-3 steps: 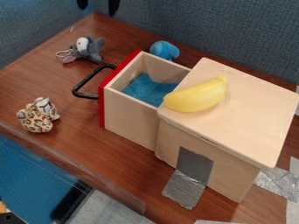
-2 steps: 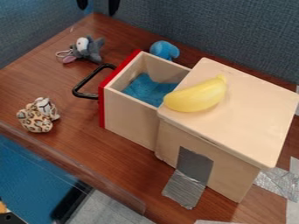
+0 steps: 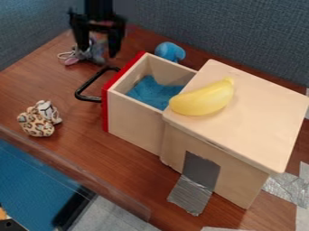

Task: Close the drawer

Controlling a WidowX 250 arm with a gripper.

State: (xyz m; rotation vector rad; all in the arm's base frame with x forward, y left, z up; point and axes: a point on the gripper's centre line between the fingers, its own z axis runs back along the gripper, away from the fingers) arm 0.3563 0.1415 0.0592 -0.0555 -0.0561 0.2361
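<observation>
Lower than a moment ago, my black two-finger pincer (image 3: 97, 50) hangs spread open by the grey plush toy (image 3: 95, 56), beyond the black U-shaped handle (image 3: 89, 98) of the red-fronted wooden drawer (image 3: 134, 121), jutting from its pale, boxy wooden cabinet (image 3: 253, 113) beneath a curved yellow banana (image 3: 202, 99).

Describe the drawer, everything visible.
The drawer is a pale, open-topped box, wood by its look, with a red front panel and a black, bracket-shaped handle. It is upright and pulled well out of its pale cabinet, front facing the view's left. Blue, cloth-like material lies inside. The gripper hangs beyond the handle, with no contact visible.
</observation>
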